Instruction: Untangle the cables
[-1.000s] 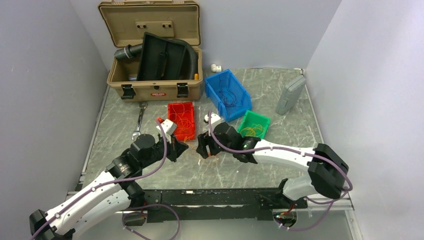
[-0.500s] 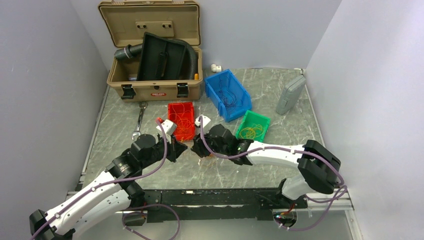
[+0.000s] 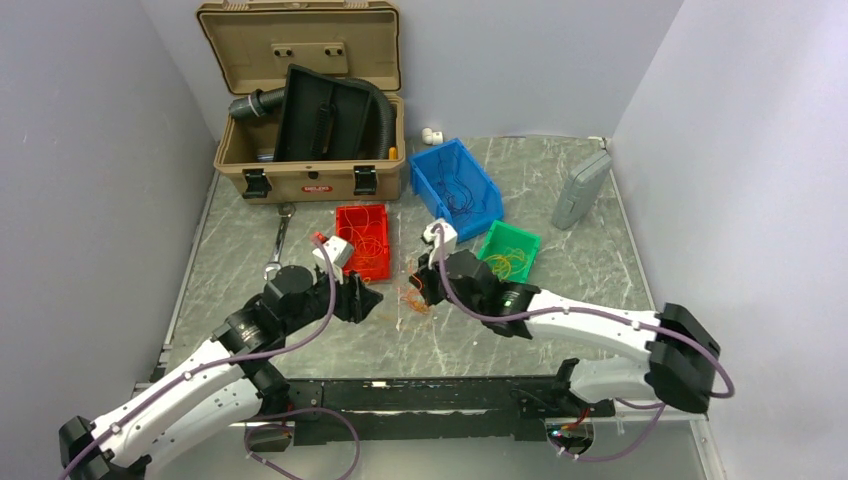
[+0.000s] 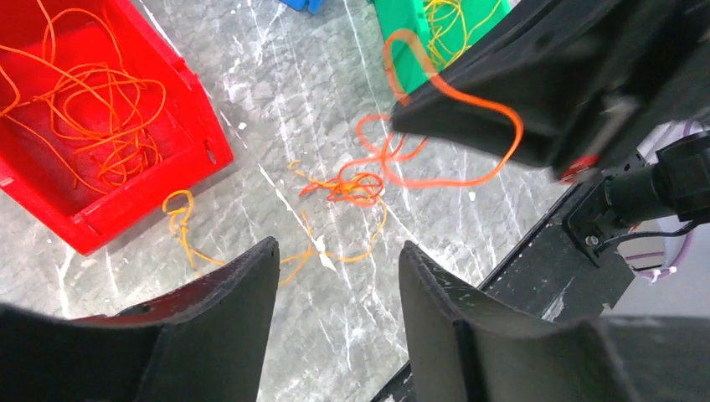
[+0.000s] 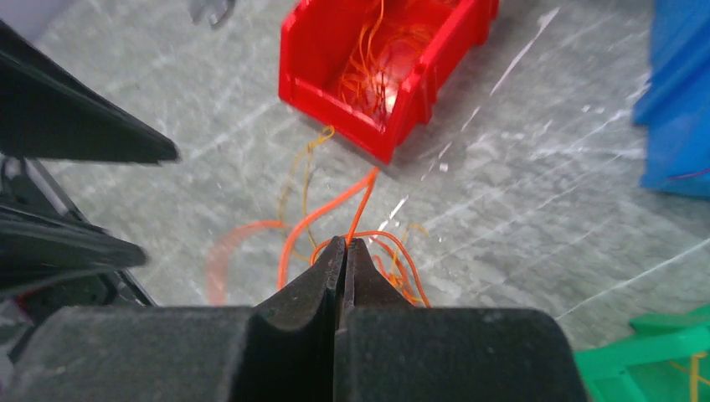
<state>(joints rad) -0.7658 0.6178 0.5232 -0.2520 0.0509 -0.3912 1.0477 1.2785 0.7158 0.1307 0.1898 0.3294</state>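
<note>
The cables (image 3: 413, 298) are a loose tangle of thin orange and yellow strands on the marble table between the two grippers. In the left wrist view the knot (image 4: 352, 187) lies just past the fingertips. My left gripper (image 4: 339, 245) stands open above the table, nothing between its fingers, left of the tangle (image 3: 370, 298). My right gripper (image 5: 346, 241) is shut on an orange cable (image 5: 362, 197) that runs up from the tangle. It hovers at the tangle's right side (image 3: 426, 283). One orange loop (image 4: 469, 100) drapes over the right gripper's black body.
A red bin (image 3: 341, 236) with orange wires stands just behind the tangle. To the right are a green bin (image 3: 524, 236) with yellow wires and a blue bin (image 3: 430, 190). A tan toolbox (image 3: 310, 175), a wrench (image 3: 279, 240) and a grey box (image 3: 581, 188) lie farther back.
My left gripper has opened. My right gripper has shut on an orange cable and risen a little, pulling a strand up from the tangle.
</note>
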